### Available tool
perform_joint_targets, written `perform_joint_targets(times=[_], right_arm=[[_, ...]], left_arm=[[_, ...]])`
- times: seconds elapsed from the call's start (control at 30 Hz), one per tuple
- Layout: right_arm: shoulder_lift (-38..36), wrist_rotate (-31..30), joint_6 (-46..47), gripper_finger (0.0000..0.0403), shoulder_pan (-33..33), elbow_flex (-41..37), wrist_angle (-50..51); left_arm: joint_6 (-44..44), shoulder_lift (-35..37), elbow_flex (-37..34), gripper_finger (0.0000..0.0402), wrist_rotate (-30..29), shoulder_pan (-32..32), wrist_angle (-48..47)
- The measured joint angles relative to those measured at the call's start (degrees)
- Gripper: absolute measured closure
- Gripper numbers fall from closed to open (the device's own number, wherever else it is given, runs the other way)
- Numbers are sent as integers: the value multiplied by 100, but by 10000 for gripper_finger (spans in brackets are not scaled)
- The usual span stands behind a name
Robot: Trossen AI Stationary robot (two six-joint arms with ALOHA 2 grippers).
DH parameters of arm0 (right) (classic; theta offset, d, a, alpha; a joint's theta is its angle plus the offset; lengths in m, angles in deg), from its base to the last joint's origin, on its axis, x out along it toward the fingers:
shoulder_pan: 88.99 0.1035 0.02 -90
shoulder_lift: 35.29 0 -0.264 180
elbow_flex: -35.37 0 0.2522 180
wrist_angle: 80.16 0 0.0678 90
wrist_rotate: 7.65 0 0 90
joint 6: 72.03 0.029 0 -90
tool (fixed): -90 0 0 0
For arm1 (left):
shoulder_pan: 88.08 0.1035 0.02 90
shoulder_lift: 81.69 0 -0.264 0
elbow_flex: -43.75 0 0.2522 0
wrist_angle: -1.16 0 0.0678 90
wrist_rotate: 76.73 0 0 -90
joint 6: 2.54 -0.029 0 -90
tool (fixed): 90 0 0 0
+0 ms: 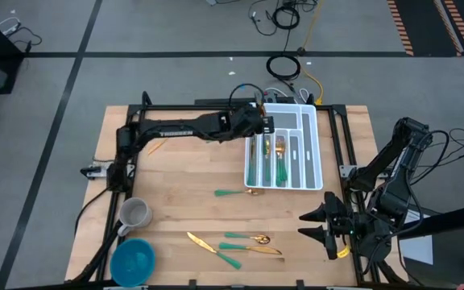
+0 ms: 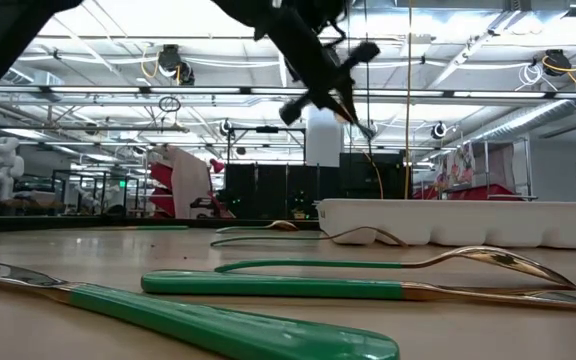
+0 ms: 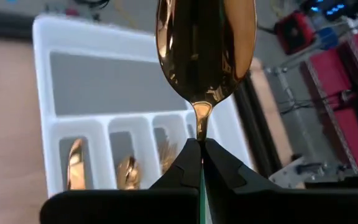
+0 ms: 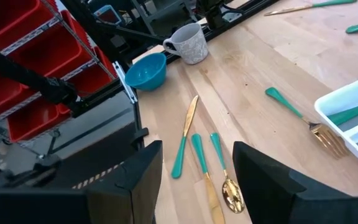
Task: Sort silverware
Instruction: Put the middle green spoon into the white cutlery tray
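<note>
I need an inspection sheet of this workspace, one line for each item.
Surface: wooden table, mostly bare.
Job's things: a fork beside the white tray; a knife and two more pieces near the front edge; several pieces already in the tray.
Clutter: grey mug, blue bowl.
Grippers: left gripper shut on a spoon above the tray; right gripper open, waiting at the table's right front.
Cables: coiled on the floor behind the table.
Surroundings: red bins.
</note>
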Motion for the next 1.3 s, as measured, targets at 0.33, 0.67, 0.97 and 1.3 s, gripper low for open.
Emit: perform_joint_targets(times=[0.33, 0.67, 0.97, 1.3], right_arm=[[-2, 0, -1, 213, -27, 0, 29], [0, 1, -25, 213, -27, 0, -7], [0, -119, -277, 213, -27, 0, -2], [5, -142, -288, 213, -26, 0, -4]], left_arm=[[348, -1113, 745, 398, 611, -137, -339], [214, -1921, 1973, 398, 325, -352, -1603], [567, -1973, 1980, 398, -76, -420, -1980], [734, -2176, 1982, 398, -25, -439, -1705]])
